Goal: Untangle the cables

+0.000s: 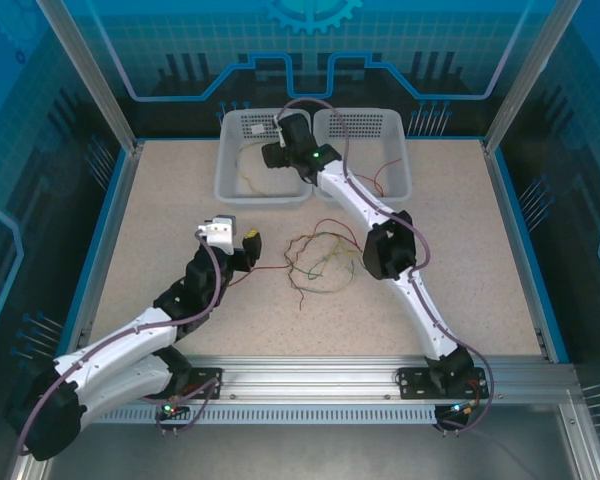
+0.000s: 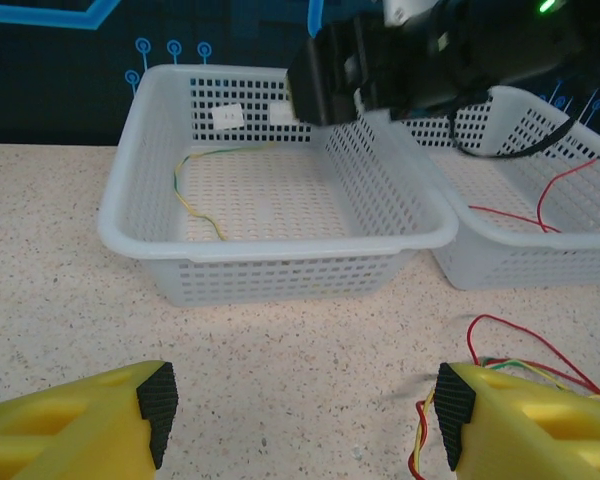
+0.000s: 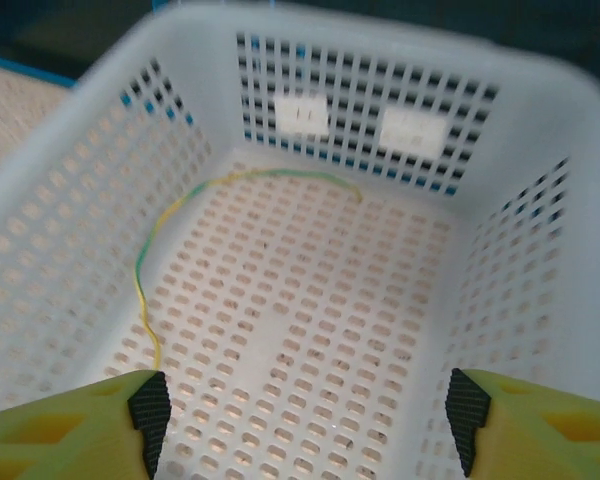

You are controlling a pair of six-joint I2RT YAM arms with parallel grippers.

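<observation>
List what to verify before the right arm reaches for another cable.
1. Right pincer open, holding nothing: ok.
2. Yellow-green wire lying inside the left basket: ok.
3. Red wire inside the right basket: ok.
4. Left pincer open, beside the tangle: ok.
5. Tangle fully separated: not ok, red, green and yellow strands cross.
6. Which strand lies on top: cannot tell.

Left claw [image 2: 298,420] agape, yellow-green cable [image 2: 185,195] in white basket [image 2: 280,250], cable tangle [image 2: 418,445] perhaps touching claw.
</observation>
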